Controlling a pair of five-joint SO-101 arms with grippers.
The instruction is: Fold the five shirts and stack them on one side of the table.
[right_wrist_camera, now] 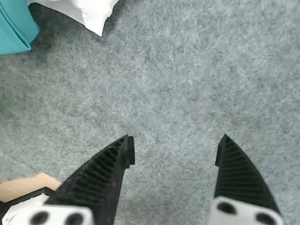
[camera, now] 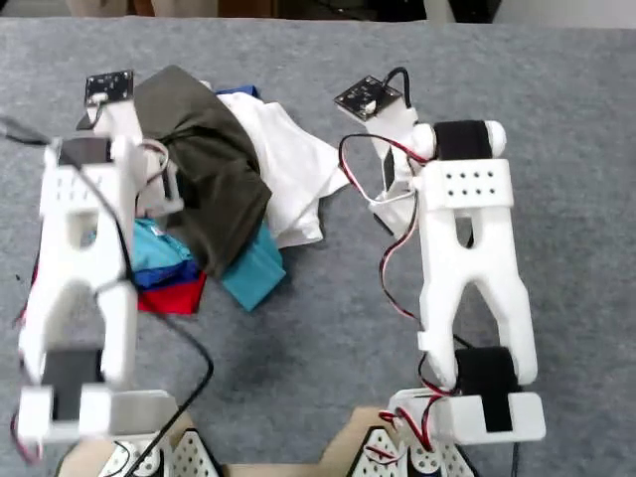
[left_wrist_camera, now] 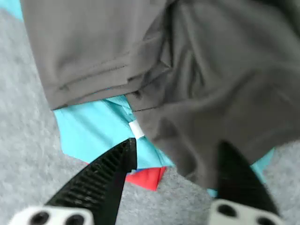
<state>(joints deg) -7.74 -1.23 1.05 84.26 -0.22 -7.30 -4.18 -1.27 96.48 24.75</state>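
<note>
Shirts (camera: pixel 211 184) in diagonal crumpled heap

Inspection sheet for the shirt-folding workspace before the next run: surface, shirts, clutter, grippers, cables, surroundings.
Surface: grey fabric-like table cover, bare under the right arm.
Job's things: five shirts in one unfolded heap; dark grey shirt on top, white shirt, teal shirt, blue shirt and red shirt partly underneath.
Clutter: nothing seen.
Grippers: left gripper open above the dark grey shirt's edge; right gripper open above bare surface.
Cables: red, black and white wires loop beside the right arm; black cable trails across the surface by the left arm.
Surroundings: tan board at the arm bases.
</note>
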